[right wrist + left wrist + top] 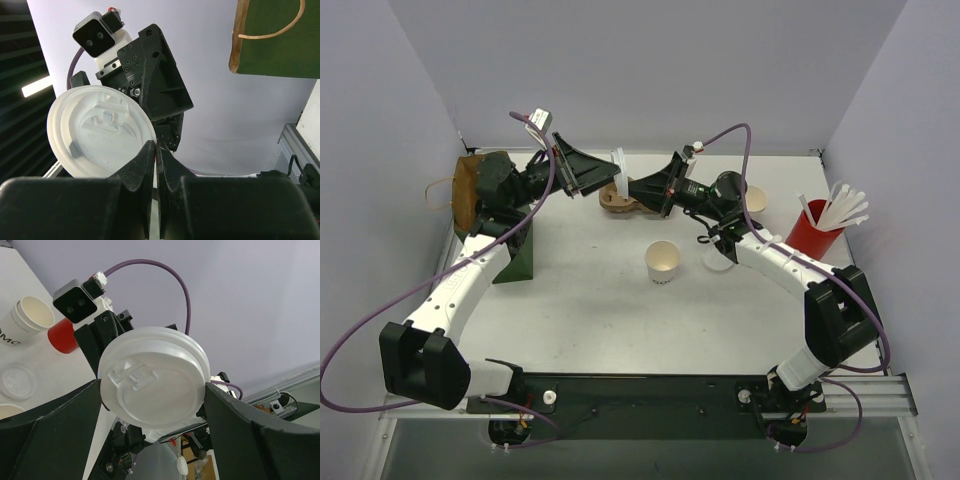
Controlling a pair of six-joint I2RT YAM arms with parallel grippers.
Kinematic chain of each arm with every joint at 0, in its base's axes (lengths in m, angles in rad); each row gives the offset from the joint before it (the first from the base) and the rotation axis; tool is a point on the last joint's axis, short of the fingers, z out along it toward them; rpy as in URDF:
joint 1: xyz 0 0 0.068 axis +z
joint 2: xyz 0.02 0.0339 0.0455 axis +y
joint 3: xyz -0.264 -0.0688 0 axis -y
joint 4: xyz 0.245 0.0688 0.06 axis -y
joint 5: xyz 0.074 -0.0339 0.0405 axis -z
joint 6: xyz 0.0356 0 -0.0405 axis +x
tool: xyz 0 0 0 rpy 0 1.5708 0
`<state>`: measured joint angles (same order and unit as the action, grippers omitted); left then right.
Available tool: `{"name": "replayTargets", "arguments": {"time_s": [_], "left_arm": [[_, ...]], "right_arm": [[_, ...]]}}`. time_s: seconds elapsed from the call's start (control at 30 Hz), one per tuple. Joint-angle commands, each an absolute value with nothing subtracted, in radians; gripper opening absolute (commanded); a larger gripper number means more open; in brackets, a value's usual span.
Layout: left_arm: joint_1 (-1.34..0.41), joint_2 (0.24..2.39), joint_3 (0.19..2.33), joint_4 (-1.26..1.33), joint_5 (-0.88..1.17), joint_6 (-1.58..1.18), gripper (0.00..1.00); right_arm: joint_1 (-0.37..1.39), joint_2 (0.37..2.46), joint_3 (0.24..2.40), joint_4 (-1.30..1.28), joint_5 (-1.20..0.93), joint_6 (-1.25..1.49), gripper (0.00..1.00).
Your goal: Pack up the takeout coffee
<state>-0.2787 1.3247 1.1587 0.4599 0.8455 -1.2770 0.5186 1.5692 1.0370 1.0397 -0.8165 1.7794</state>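
Presently the white lid (155,382) is held in the air above the far middle of the table (590,300), between the two grippers, which are pointed at each other. The right gripper (157,150) is seen fully closed. Its two fingertips are pressed together on the lid's rim, so the lid is pinched by its edge and turned face-on to the left wrist camera. The left gripper (603,172) is spread wide, with one finger (55,415) on each side of the lid. The rim is seen right against both inner faces, but whether it is clamped by them cannot be told.

Beneath the grippers a brown cardboard piece (617,203) is laid on the table. The white paper cup (32,315) is stood upright and uncovered at the far right, near the red cup (812,232), in which white straws (842,207) are stood. Dark lettering is printed on the paper cup's side. Nearer the arms, a tan-lined cup (663,262) is stood open in the middle of the table, and a second lid (718,260) is laid flat just to its right. A green paper bag (515,260) with a brown handle is placed at the far left, partly hidden by the left arm.
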Motion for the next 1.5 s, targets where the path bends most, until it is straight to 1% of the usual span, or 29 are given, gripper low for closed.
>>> {"name": "replayTargets", "arguments": {"time_s": [0.0,0.07,0.1,0.17,0.2,0.37,0.47,0.57,0.6,0.73,0.77,0.8,0.9,1.07,1.13,1.17,1.27,1.47], "left_arm": [[-0.275,1.302,1.164,0.485,0.861,-1.256,0.87],[-0.275,1.298,1.166,0.473,0.861,-1.249,0.87],[-0.275,1.298,1.167,0.471,0.861,-1.244,0.87],[-0.275,1.295,1.167,0.466,0.858,-1.243,0.86],[-0.275,1.293,1.167,0.466,0.856,-1.241,0.86],[-0.275,1.29,1.169,0.457,0.856,-1.233,0.85],[-0.275,1.284,1.175,0.422,0.853,-1.21,0.85],[-0.276,1.278,1.18,0.382,0.845,-1.174,0.85],[-0.276,1.276,1.18,0.374,0.842,-1.167,0.85],[-0.278,1.272,1.183,0.333,0.833,-1.131,0.85],[-0.281,1.27,1.189,0.29,0.83,-1.096,0.85],[-0.284,1.273,1.199,0.255,0.819,-1.069,0.85],[-0.308,1.278,1.242,0.102,0.781,-0.954,0.85],[-0.399,1.324,1.322,-0.199,0.68,-0.783,0.84],[-0.442,1.362,1.386,-0.297,0.589,-0.685,0.84],[-0.465,1.377,1.409,-0.392,0.554,-0.62,0.84],[-0.557,1.442,1.486,-0.524,0.386,-0.536,0.84],[-0.676,1.572,1.584,-0.676,0.18,-0.437,0.83]], "right_arm": [[0.525,1.545,1.095,1.032,-0.816,1.715,0.0],[0.525,1.532,1.1,0.987,-0.813,1.681,0.01],[0.523,1.528,1.103,0.968,-0.815,1.669,0.06],[0.525,1.513,1.109,0.913,-0.811,1.631,0.12],[0.523,1.502,1.112,0.879,-0.81,1.617,0.16],[0.525,1.476,1.129,0.784,-0.796,1.539,0.28],[0.523,1.437,1.132,0.674,-0.769,1.452,0.32],[0.517,1.365,1.153,0.449,-0.695,1.332,0.36],[0.515,1.326,1.166,0.308,-0.665,1.236,0.37],[0.506,1.22,1.219,0.046,-0.503,1.071,0.38],[0.503,1.2,1.227,0.004,-0.464,1.046,0.38],[0.499,1.166,1.236,-0.106,-0.396,1.02,0.38],[0.485,1.103,1.264,-0.242,-0.277,0.919,0.38],[0.474,1.04,1.266,-0.357,-0.157,0.81,0.39],[0.472,1.025,1.259,-0.396,-0.118,0.786,0.39],[0.471,1.022,1.255,-0.408,-0.106,0.766,0.39],[0.469,1.009,1.232,-0.434,-0.069,0.744,0.39],[0.463,0.982,1.177,-0.459,-0.003,0.716,0.39]]}}
